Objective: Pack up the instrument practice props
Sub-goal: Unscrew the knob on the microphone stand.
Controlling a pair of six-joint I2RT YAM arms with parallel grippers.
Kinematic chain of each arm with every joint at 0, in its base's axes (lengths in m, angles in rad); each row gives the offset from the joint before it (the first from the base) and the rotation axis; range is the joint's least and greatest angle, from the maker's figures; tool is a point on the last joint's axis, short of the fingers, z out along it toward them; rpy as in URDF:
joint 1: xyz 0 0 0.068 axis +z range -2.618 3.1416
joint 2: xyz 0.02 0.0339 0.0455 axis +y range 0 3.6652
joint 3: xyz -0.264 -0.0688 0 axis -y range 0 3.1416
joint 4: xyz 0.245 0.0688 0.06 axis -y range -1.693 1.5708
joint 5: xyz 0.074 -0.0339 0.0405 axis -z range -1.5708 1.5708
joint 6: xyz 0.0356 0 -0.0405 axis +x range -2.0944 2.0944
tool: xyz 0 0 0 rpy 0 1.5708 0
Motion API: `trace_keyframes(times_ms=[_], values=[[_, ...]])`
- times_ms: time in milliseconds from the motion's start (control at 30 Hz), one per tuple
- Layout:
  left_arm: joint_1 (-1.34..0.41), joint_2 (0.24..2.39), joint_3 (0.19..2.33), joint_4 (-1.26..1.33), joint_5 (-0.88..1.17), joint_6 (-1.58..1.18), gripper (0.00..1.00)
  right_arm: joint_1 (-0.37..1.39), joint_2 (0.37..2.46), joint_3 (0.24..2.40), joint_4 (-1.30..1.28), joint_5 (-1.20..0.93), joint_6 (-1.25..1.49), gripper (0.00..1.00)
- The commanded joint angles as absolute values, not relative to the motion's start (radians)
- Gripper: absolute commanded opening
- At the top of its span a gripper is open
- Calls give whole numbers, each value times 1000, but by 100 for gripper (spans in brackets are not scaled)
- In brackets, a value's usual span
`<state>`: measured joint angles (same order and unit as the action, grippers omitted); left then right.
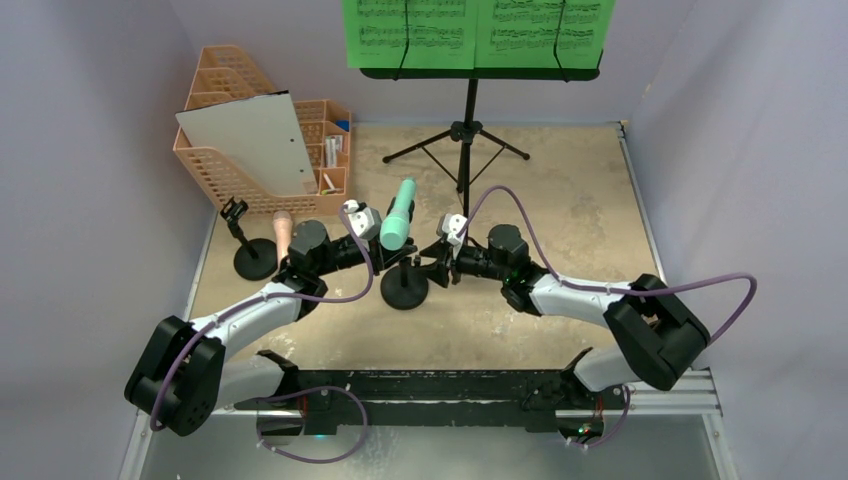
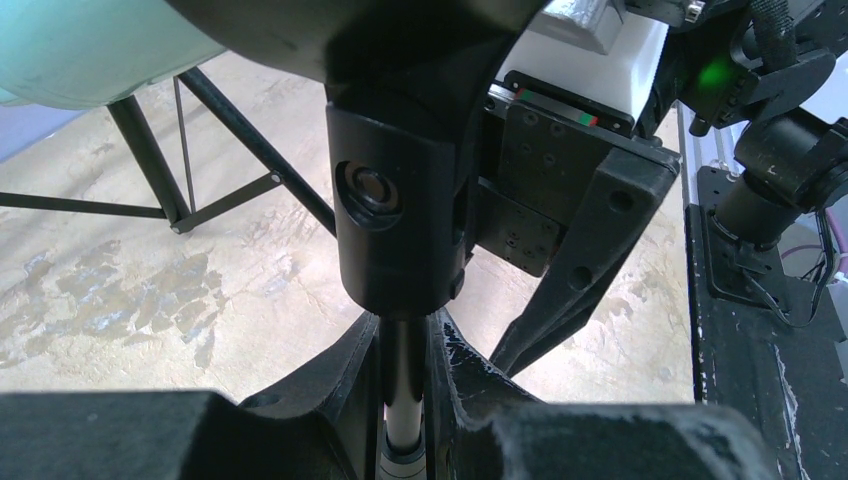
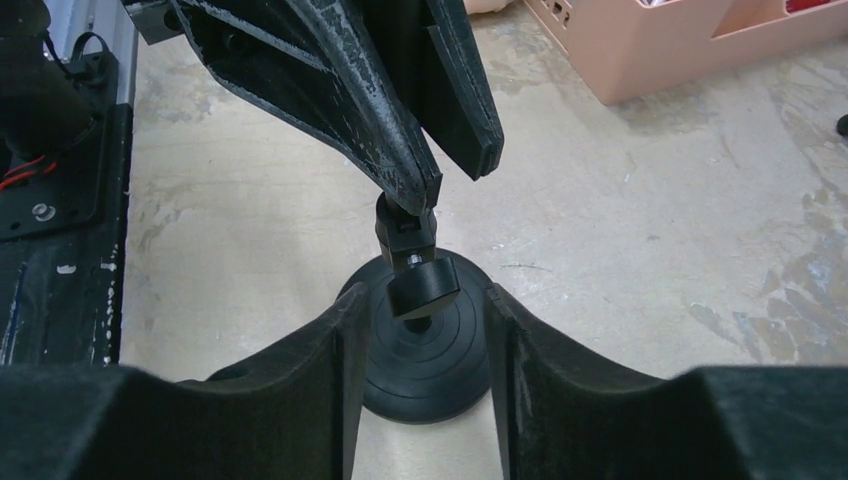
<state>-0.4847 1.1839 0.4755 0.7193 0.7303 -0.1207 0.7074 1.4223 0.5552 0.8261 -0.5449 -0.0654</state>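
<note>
— While the mint microphone (image 1: 398,213) sits tilted in the centre holder (image 1: 405,292), near the middle of the surface (image 1: 570,220), how is its handling judged?

— Light, smooth, rounded plastic is assumed, so a slip is likely if the wide head is pinched. The narrower lower body is preferred for a grasp. The pair is judged bottom-heavy, with the weight presumed low in the holder's round base. The stem is thin and looks stiff, so it is best steadied there.

— How are the hands noted?

— The left hand (image 2: 402,370) is pressed onto the holder's thin stem, under the clip. The right hand (image 3: 424,305) is spread, its fingers (image 3: 300,390) set either side of the stem's knob, well above the base. No contact is seen at the right hand.

— What is counted?

— Two microphones are counted: the mint one, and a pink microphone (image 1: 283,232) close by the left arm. Whether it lies flat cannot be told. Two holders are counted: the centre one and a second holder (image 1: 255,260), bare, to the left. One music desk (image 1: 480,72) is logged on tripod legs at the back. Two green pages (image 1: 412,30) are propped side by side on it. One orange organizer (image 1: 215,170) and one grey-white board (image 1: 250,140) are noted at far left.
</note>
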Motion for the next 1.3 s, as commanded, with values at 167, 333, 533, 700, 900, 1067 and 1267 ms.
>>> trace_keyframes(times_ms=[167, 333, 533, 700, 900, 1067, 1267], values=[[-488, 1161, 489, 762, 758, -143, 0, 694, 1422, 620, 796, -616, -96, 33], [-487, 1163, 488, 762, 758, -143, 0, 694, 1419, 633, 757, -612, -146, 13], [-488, 1164, 488, 762, 758, -143, 0, 701, 1377, 615, 742, -489, -235, 0], [-487, 1167, 490, 762, 754, -143, 0, 789, 1355, 597, 731, -246, -334, 0], [-487, 1172, 493, 759, 750, -145, 0, 972, 1405, 574, 789, 133, -468, 0], [-488, 1173, 495, 756, 744, -144, 0, 1081, 1464, 540, 919, 399, -600, 0], [-486, 1182, 501, 746, 742, -142, 0, 1220, 1632, 520, 1171, 744, -881, 0]])
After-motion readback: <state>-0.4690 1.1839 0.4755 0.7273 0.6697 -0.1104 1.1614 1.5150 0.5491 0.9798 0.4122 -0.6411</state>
